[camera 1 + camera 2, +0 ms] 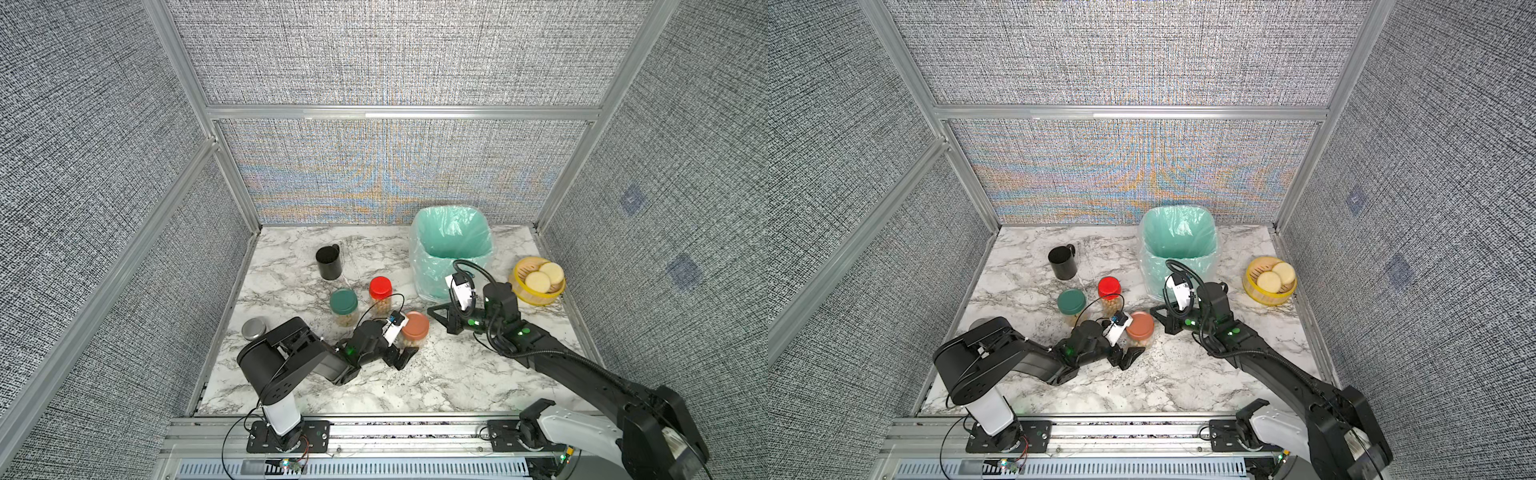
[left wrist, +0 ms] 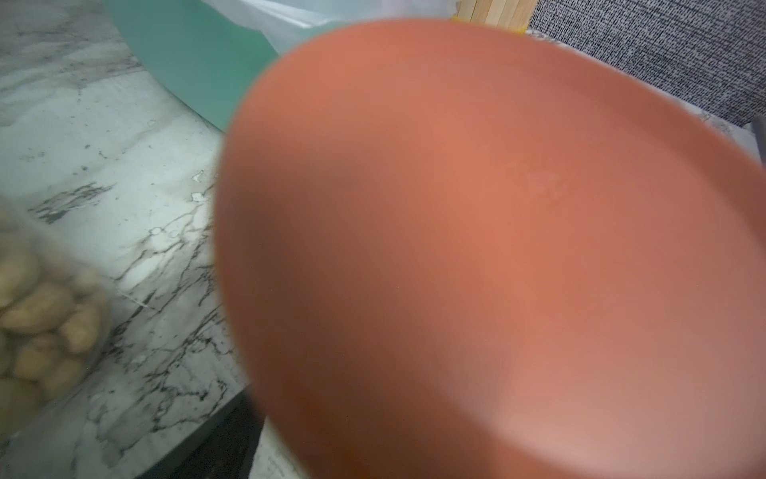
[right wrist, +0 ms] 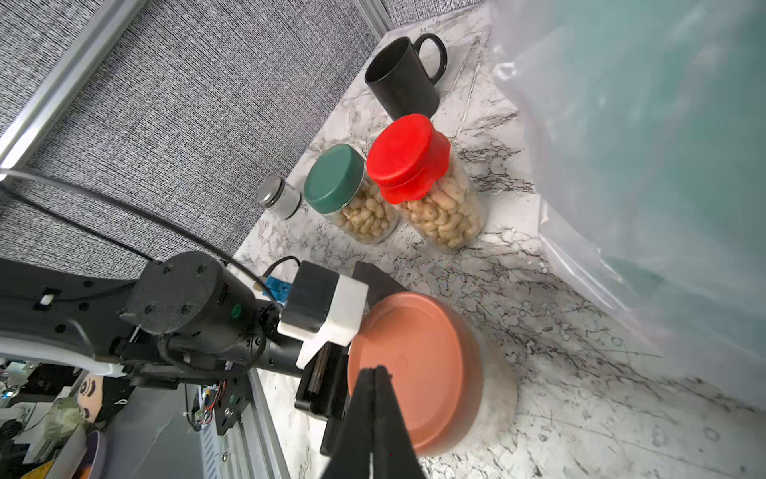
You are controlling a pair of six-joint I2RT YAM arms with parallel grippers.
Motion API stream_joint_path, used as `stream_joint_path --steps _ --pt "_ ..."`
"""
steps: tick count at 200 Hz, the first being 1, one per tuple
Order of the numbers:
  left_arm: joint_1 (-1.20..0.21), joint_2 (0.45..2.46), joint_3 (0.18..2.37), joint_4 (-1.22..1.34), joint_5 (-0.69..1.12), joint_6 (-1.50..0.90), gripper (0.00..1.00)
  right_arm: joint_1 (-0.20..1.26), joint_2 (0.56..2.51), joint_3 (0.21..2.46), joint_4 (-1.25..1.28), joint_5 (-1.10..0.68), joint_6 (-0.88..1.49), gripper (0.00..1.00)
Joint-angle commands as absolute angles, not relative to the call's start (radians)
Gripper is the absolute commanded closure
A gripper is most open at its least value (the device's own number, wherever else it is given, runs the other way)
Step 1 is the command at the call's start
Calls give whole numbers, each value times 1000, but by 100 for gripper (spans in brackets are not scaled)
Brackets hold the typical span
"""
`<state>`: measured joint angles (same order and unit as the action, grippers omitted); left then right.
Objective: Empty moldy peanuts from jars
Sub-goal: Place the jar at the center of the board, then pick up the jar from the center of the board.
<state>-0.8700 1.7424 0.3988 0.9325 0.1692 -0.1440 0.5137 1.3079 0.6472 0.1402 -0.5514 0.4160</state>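
Three clear jars of moldy peanuts (image 3: 443, 215) stand lidded on the marble: the red-lidded jar (image 1: 380, 291), the green-lidded jar (image 1: 344, 305) and the terracotta-lidded jar (image 1: 415, 326). My left gripper (image 1: 400, 341) is open, low at the table, one jaw on each side of the terracotta jar's body. That jar's lid (image 2: 497, 249) fills the left wrist view as a blur, with peanuts (image 2: 37, 315) of another jar at the edge. My right gripper (image 3: 375, 371) is shut on nothing; its tips hang just over the terracotta lid (image 3: 414, 365). In a top view it (image 1: 431, 310) is just right of the jar.
A green bin lined with a clear bag (image 1: 428, 274) stands behind the right arm. A black mug (image 1: 328, 262) is at the back left and a steel tin (image 1: 253, 328) by the left wall. A yellow basket (image 1: 536, 297) with pale discs sits at the right.
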Motion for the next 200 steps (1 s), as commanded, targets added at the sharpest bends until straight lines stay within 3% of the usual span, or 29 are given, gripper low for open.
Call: stream_joint_path --steps 1,9,13,30,50,116,166,200 --pt "-870 1756 379 1072 121 -168 0 533 1344 741 -48 -461 308 89" --pt "-870 1752 362 1102 96 -188 0 544 1343 775 -100 -407 290 61" --pt "-870 1746 353 1112 74 -206 0 549 1340 788 -119 -380 285 51" --pt "-870 1686 325 1086 8 -255 0 572 1321 843 -185 -264 271 25" --pt "-870 1601 309 1031 10 -239 0 618 1333 915 -293 -122 236 2" --pt "-870 1293 255 772 34 -205 0 731 1575 1210 -628 21 152 2" --pt "-870 1058 155 620 -69 -206 0 767 1745 1375 -752 -14 131 2" --pt "-870 1011 113 596 -93 -217 0 780 1816 1446 -826 -52 126 2"
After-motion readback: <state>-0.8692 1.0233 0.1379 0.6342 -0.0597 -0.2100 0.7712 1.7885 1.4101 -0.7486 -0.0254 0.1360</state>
